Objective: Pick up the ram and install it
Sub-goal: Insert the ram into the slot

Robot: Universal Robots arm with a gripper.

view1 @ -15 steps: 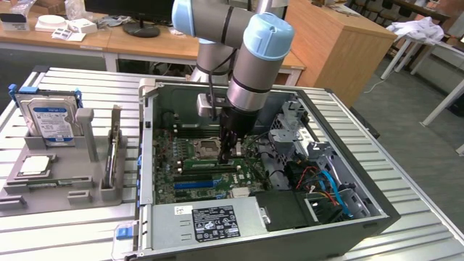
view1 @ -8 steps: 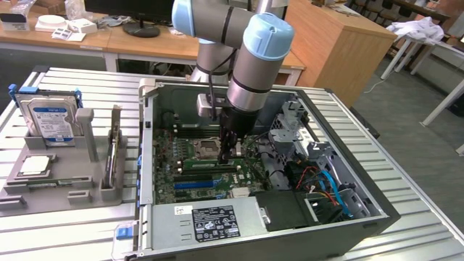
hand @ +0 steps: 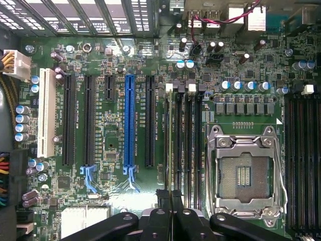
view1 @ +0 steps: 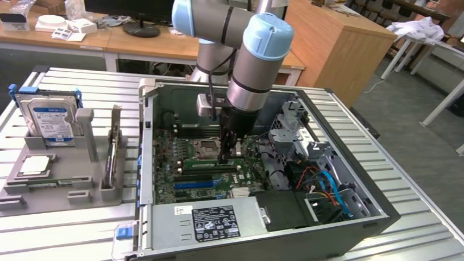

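Installing is in hand: the pincer (view1: pixel 232 156) appears clamped shut on the ram (view1: pixel 206 162), which lies along a memory slot (hand: pixel 174 140) beside the CPU socket (hand: pixel 244 173) inside the case (view1: pixel 362 228); seating it likely calls for straight, even downward pressure until the end clips latch

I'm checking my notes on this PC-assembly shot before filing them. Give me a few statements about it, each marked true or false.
1. The boxy silver-and-blue hard drive stands in the grey plastic holder outside the case. True.
2. The pincer hangs over that holder. False: it is down inside the open dark computer case, above the green motherboard.
3. The pincer's fingers are spread wide. False: they are shut.
4. One long blue slot sits between black slots. True.
5. A cooler covers the square metal processor socket. False: it is uncovered.
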